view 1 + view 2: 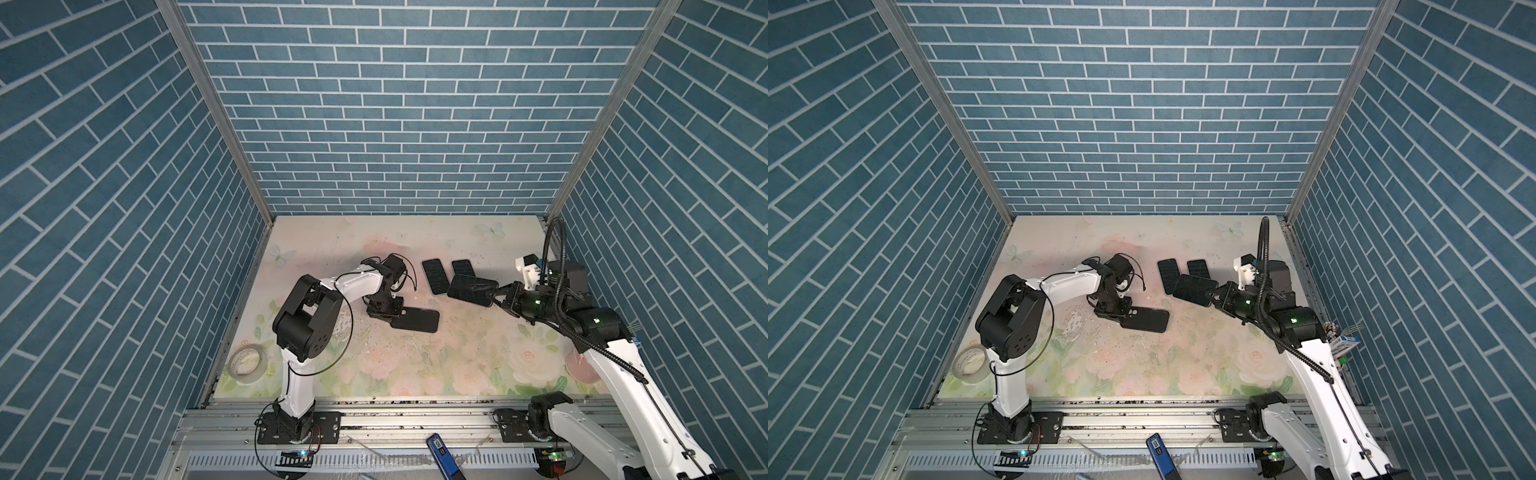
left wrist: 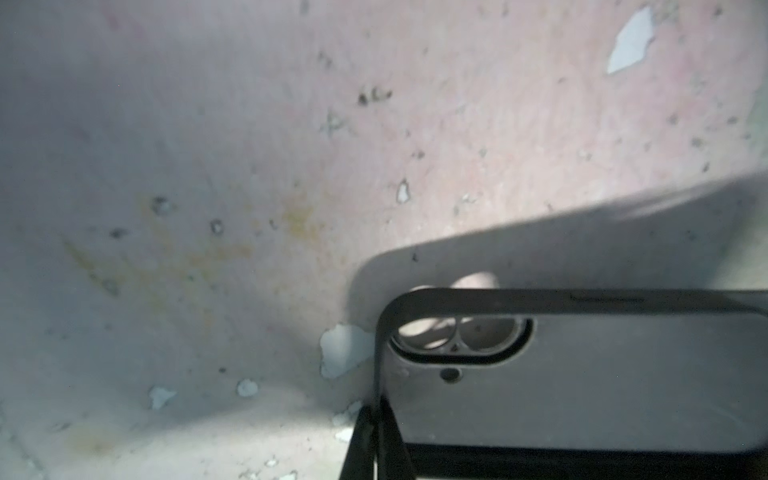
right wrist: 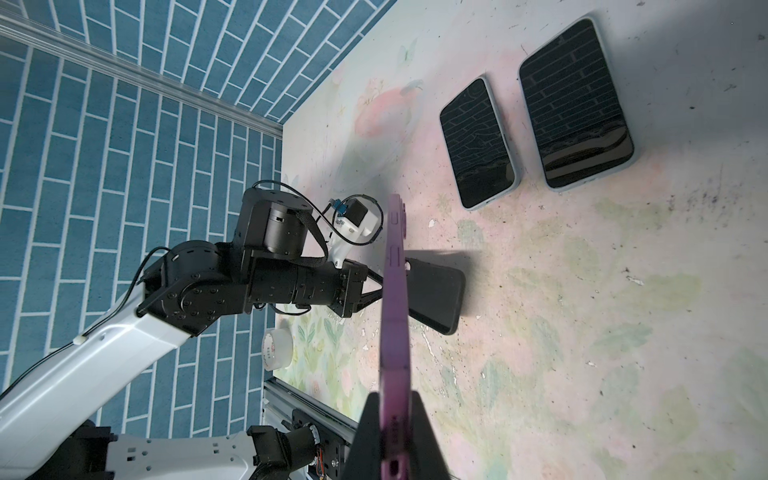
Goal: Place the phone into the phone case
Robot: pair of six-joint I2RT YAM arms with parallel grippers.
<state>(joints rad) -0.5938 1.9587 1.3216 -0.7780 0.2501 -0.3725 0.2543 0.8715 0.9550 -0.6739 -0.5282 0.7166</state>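
The jaws of the left gripper (image 1: 390, 316) are pinching the phone case (image 1: 417, 320) by its camera-hole end, probably to steady it. The right gripper (image 1: 493, 296) jaws are squeezing one end of the phone (image 1: 471, 289), holding it in the air, well apart from the case. Two spare phones (image 1: 434, 276) are lying just beyond.

Blue brick-patterned wall panels (image 1: 399, 104) enclosing the cell on three sides, silver aluminium corner posts (image 1: 218, 112) rising between them, pale floral-printed tabletop (image 1: 436, 357) showing scuffs and chips, grooved aluminium rail (image 1: 415, 411) running along its near edge.
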